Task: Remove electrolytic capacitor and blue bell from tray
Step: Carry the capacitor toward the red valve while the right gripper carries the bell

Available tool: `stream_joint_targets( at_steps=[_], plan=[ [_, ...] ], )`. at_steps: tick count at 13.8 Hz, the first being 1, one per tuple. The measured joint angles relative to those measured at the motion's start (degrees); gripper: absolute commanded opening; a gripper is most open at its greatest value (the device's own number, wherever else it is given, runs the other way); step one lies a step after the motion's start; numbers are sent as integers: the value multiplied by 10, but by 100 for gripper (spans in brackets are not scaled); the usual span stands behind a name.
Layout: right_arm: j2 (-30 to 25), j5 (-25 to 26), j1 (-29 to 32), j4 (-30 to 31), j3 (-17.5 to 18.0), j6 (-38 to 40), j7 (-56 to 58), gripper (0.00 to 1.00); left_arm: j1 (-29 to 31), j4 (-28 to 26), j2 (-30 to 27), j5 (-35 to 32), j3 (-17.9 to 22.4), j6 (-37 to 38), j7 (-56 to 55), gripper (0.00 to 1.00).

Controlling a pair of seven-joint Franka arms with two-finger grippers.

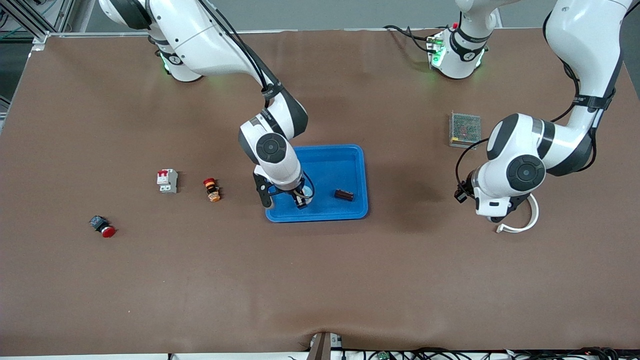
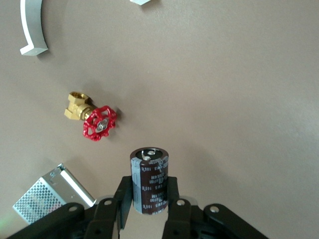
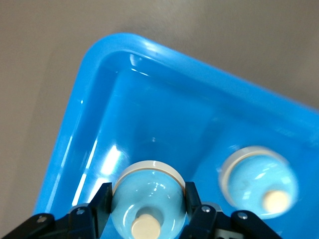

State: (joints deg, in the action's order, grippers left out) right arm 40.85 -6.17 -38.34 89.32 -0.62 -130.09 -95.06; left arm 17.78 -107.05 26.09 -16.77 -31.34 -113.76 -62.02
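The right gripper has its two fingers closed on the bell, a pale blue dome with a cream button. It is low inside the blue tray, near the tray's 7 o'clock corner in the front view. In the right wrist view a second such dome shows beside it; I cannot tell if it is a reflection. A small brown part lies in the tray at about 4 o'clock.

The left gripper grips the capacitor, a dark cylinder, upright between narrow fingers, above the bare table at the left arm's end. Under it lie a brass valve with a red wheel, a white curved piece and a mesh box.
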Motion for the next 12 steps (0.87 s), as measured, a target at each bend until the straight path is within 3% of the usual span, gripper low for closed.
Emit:
stream_joint_targets(
  at_steps=[6,12],
  plan=[
    [-63,-5,87,-42,-8,212,359,0,45,-2,51,-90,1,-50,14,0],
    [-120,41,179,19,-10,222,587,0,74,-2,92,-157,2,-75,14,0]
  ],
)
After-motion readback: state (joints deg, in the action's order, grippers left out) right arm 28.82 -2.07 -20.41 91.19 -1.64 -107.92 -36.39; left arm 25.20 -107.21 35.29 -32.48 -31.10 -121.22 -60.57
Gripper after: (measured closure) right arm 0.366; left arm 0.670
